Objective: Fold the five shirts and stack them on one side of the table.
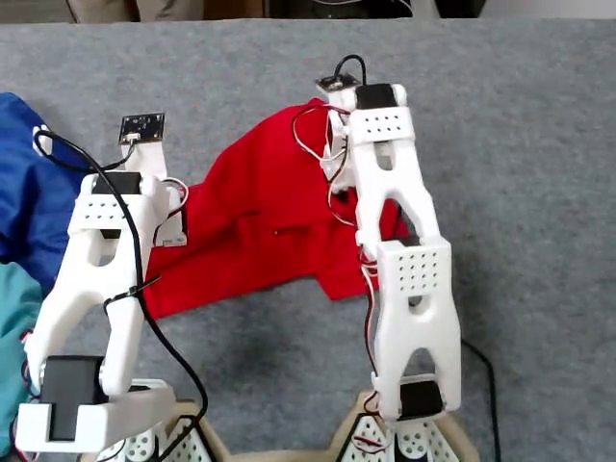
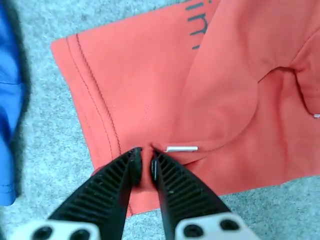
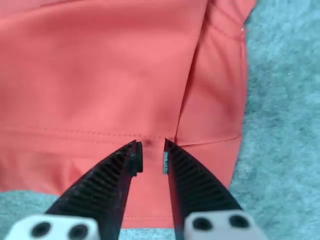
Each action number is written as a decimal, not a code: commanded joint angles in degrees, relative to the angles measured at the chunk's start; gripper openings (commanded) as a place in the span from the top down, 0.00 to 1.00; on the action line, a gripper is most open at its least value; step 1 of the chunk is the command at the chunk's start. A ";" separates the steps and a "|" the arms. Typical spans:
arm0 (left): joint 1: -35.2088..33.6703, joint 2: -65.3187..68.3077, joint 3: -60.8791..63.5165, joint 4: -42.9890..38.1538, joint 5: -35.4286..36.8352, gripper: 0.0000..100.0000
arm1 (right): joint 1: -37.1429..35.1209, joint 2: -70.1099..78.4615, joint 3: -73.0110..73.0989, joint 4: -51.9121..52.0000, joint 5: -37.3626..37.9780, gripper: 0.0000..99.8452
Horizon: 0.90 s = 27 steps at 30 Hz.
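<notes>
Mid-table, between the 2 arms: a red shirt point(image 1: 260, 212), rumpled, with 1 flap doubled over the body and the near part spread toward the left arm. Under it and all round, the grey table point(image 1: 520, 144).

Left gripper point(image 2: 144, 162): clamped on the red shirt, fingertips nearly together, a thin ridge of cloth pinched between them. Placed near the shirt's edge, close to a hem with 2 lines of dark stitching. Just beside the tips, a small white strip point(image 2: 181, 148) lying on the cloth at the edge of a fold.

Right gripper point(image 3: 151, 155): just over the red shirt, tips a little apart, no cloth caught between them, right at a stitched seam. Grey table just past the shirt's edge there. From above, right arm stretched over the shirt's right part, wrist at the far edge.

At the table's left edge, well apart from the right arm: a blue shirt point(image 1: 24, 183), heaped, not folded. Near the red shirt's hem, with a strip of grey between the 2 in the left wrist view. Nearer the arms' bases, touching the blue shirt: a teal shirt point(image 1: 12, 318), cut off by the edge of view.
</notes>
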 commanded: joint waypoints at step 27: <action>0.62 -1.10 1.23 -0.79 0.44 0.98 | 2.51 -0.13 3.65 -0.97 -0.18 0.90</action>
